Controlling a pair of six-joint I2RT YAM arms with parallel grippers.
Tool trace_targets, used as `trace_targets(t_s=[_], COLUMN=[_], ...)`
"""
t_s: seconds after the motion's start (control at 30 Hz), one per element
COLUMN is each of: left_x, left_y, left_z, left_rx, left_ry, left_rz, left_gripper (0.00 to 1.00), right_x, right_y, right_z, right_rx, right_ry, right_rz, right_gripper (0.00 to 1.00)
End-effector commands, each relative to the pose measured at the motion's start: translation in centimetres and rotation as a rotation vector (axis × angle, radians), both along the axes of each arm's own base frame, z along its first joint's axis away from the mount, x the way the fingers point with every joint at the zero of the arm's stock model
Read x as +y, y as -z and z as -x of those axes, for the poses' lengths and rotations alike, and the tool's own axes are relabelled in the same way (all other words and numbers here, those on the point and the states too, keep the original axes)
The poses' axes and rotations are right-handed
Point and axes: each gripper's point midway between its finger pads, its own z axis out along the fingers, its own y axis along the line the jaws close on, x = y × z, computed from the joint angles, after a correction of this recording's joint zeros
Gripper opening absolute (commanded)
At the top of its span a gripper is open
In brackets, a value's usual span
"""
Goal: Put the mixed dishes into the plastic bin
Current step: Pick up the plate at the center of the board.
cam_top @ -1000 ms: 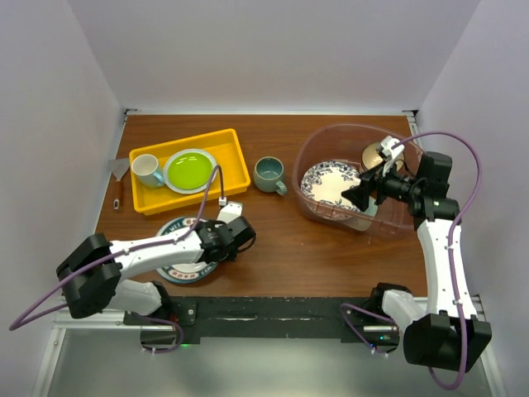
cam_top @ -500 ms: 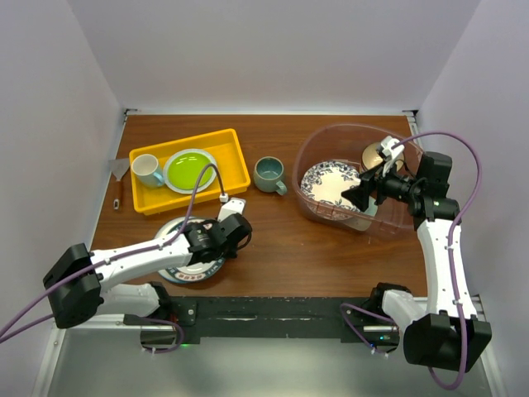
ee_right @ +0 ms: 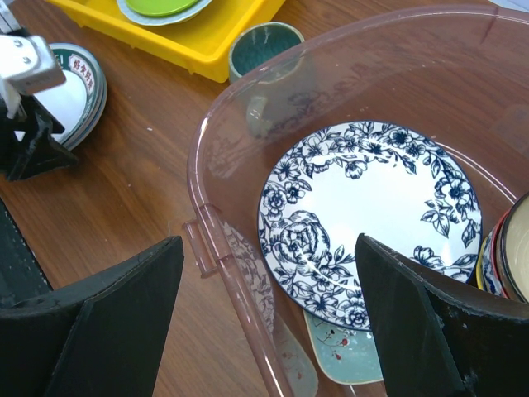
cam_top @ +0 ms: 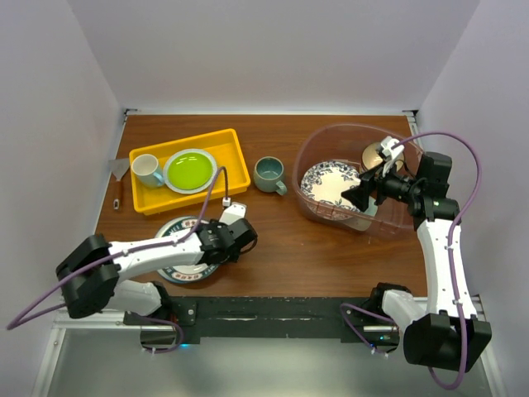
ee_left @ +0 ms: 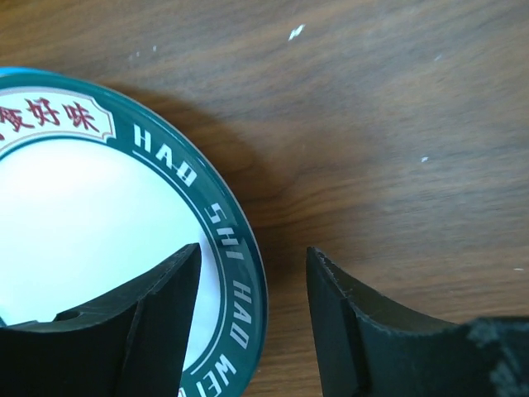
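A white plate with a teal rim and red marks [cam_top: 183, 256] lies on the table at the near left. My left gripper [cam_top: 237, 240] is open at its right edge. In the left wrist view [ee_left: 252, 289] one finger [ee_left: 149, 322] is over the plate [ee_left: 99, 231] and the other over bare wood, so the rim lies between them. My right gripper [cam_top: 359, 197] is open and empty over the plastic bin [cam_top: 307, 147]. The bin [ee_right: 216, 240] holds the blue-patterned plate [ee_right: 372, 207], the mint-green tray [ee_right: 364, 360] under it and the tan bowl [cam_top: 380, 155]. The grey-green mug [cam_top: 269, 174] stands left of the bin.
A yellow tray [cam_top: 231, 153] at the back left holds a white cup [cam_top: 147, 169] and a green-centred plate [cam_top: 189, 171]. A small scraper [cam_top: 120, 178] lies left of the tray. White walls close in the table on three sides.
My left arm's elbow swung out and back, and its gripper shifted slightly along the plate's right edge. The right arm has not moved.
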Motion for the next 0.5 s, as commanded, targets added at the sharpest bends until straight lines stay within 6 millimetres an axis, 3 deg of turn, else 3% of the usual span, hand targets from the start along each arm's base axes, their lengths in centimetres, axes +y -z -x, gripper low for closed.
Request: trace_targets(t_s=[0.0, 0.17, 0.2, 0.3, 0.47], left_x=[0.9, 0.9, 0.6, -0.5, -2.3], left_y=[0.1, 0.4, 0.4, 0.3, -0.6], left_z=[-0.4, -0.3, -0.3, -0.2, 0.1], left_rx=[-0.045, -0.066, -0.067, -0.07, -0.064], left_ry=[-0.057, -0.054, -0.048, -0.025, 0.02], left_rz=[-0.119, -0.203, -0.199, -0.174, -0.093], left_gripper=[0.59, 0.56, 0.49, 0.41, 0.36], right_x=[0.3, 0.3, 0.4, 0.3, 0.3], right_y=[-0.6, -0.6, -0.6, -0.6, -0.5], right_z=[0.0, 0.1, 0.1, 0.0, 0.1], right_rx=[-0.036, -0.035, -0.034, -0.034, -0.031], right_ry=[-0.03, -0.032, -0.034, -0.032, -0.033], right_rz=[-0.008, -0.01, -0.01, -0.01, -0.012], right_gripper=[0.89, 0.89, 0.89, 0.89, 0.89])
